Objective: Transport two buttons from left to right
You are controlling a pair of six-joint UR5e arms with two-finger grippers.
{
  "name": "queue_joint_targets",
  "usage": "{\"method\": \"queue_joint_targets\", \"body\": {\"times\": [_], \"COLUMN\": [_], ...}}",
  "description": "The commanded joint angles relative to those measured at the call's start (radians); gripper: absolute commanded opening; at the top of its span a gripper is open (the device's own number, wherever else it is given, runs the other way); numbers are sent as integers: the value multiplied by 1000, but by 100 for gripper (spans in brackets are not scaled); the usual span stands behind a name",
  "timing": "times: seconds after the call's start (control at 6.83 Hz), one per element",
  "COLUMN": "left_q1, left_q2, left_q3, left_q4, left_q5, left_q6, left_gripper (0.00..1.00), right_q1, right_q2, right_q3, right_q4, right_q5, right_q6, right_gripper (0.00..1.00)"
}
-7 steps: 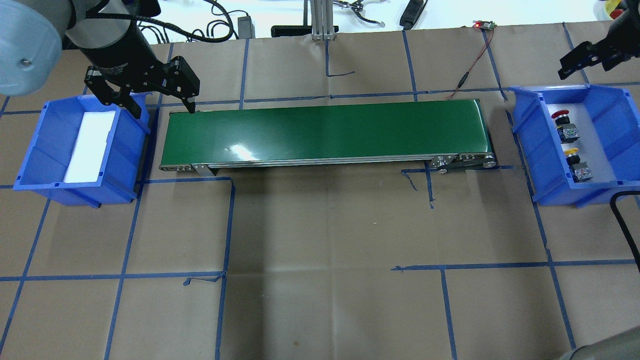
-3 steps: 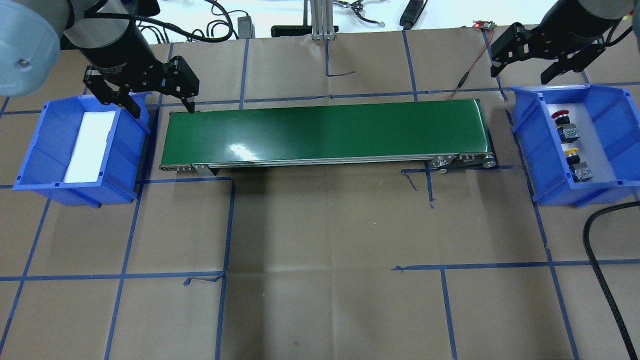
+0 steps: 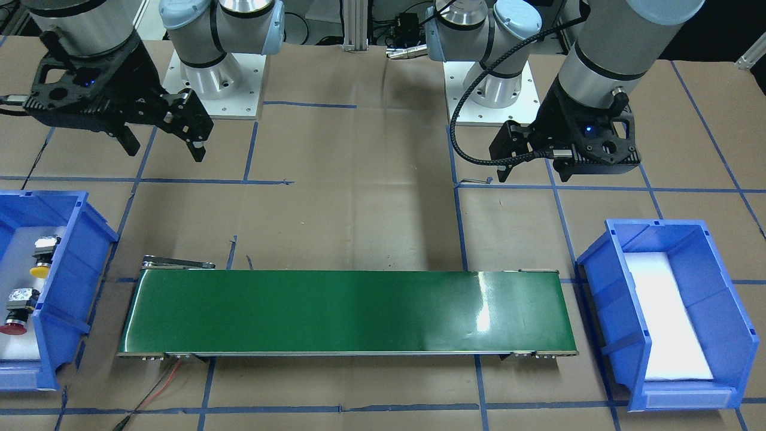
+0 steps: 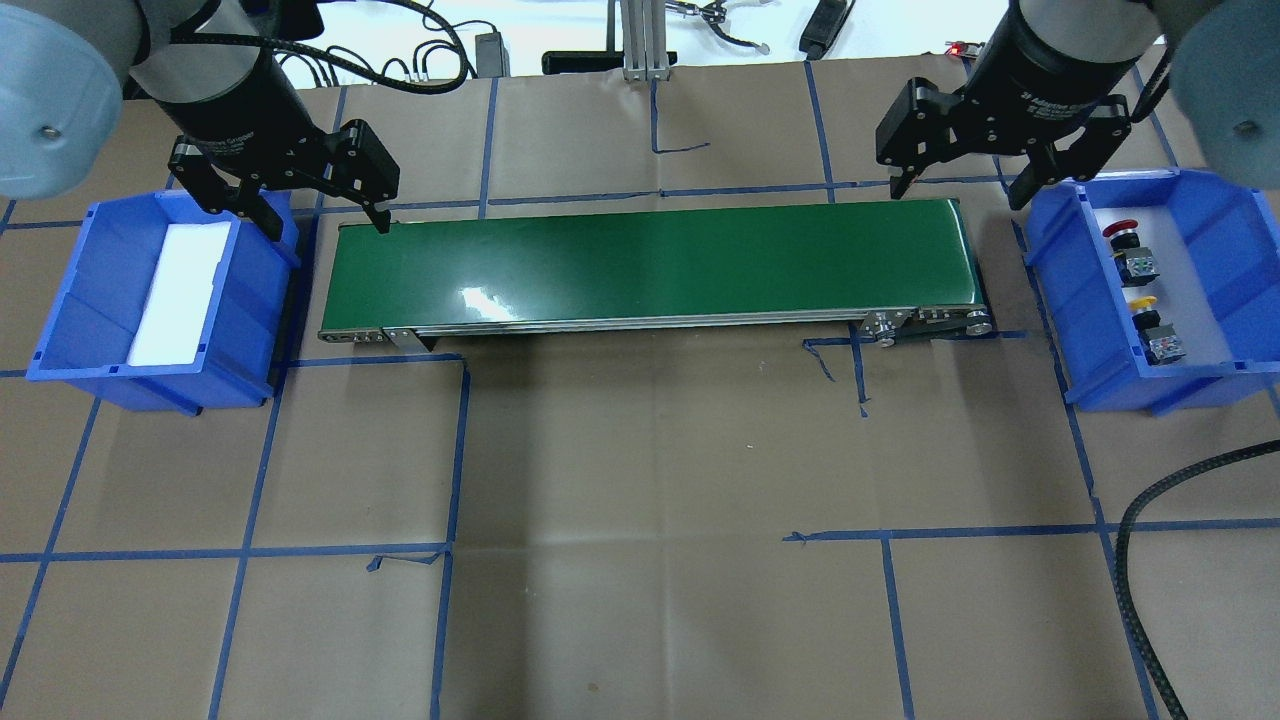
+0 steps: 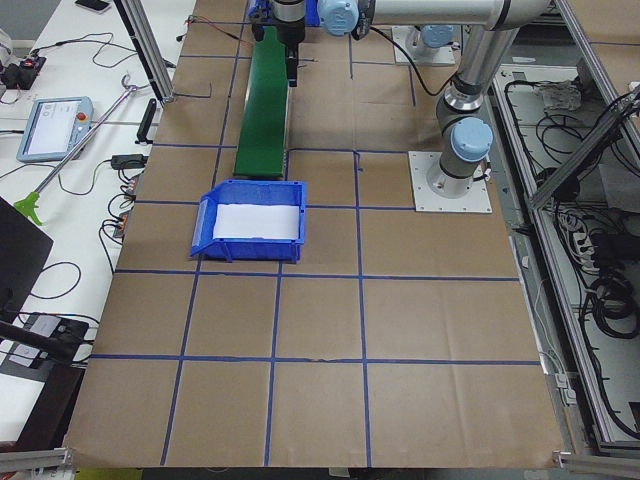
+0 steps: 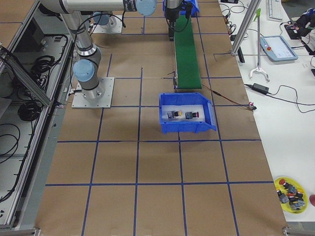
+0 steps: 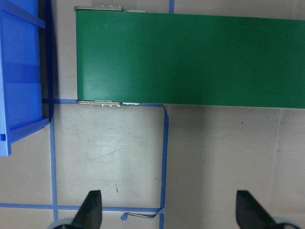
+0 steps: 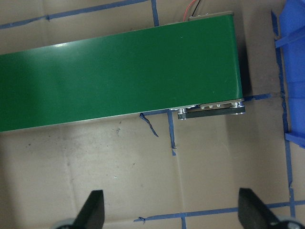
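Note:
The red-capped button (image 4: 1122, 232) and the yellow-capped button (image 4: 1143, 303) lie in the right blue bin (image 4: 1052, 290). Both also show in the front-facing view, yellow (image 3: 39, 269) and red (image 3: 13, 326). My right gripper (image 4: 958, 192) is open and empty, hovering over the table on my side of the right end of the green conveyor belt (image 4: 650, 265), just left of that bin. My left gripper (image 4: 325, 218) is open and empty, over the table on my side of the belt's left end beside the left blue bin (image 4: 70, 300). Both wrist views show spread fingers (image 7: 90, 210) (image 8: 93, 210) with nothing between them.
The left bin holds only a white foam pad (image 4: 180, 290). A red wire (image 4: 940, 140) runs from the belt's far right corner to a small board. A black cable (image 4: 1150, 560) trails at the front right. Blue tape lines mark the brown paper table.
My right arm has swung left from beyond the right bin to over the table on my side of the belt's right end, still open. My left gripper has hardly moved.

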Motion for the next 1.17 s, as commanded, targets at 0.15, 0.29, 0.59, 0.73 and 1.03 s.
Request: {"method": "queue_joint_targets", "body": {"times": [0.15,0.29,0.59,0.73,1.03], "left_q1": [1,1,1,1,1], "left_q2": [2,2,-5,-2,-4], "left_q3": [-2,-2,12,12,12], "left_q4": [0,0,0,0,0], "left_q5": [0,0,0,0,0], "left_q6": [5,5,5,3,3], "left_gripper": [100,100,100,100,100], "right_q1": [36,36,36,36,36], "right_q2": [1,4,7,7,18], "right_q3": [2,2,3,3,0], "right_q4": [0,0,2,2,0], "right_q5": [-33,-32,-33,-32,-32], "right_q6": [19,19,19,17,19], "right_gripper": [100,100,100,100,100]}}
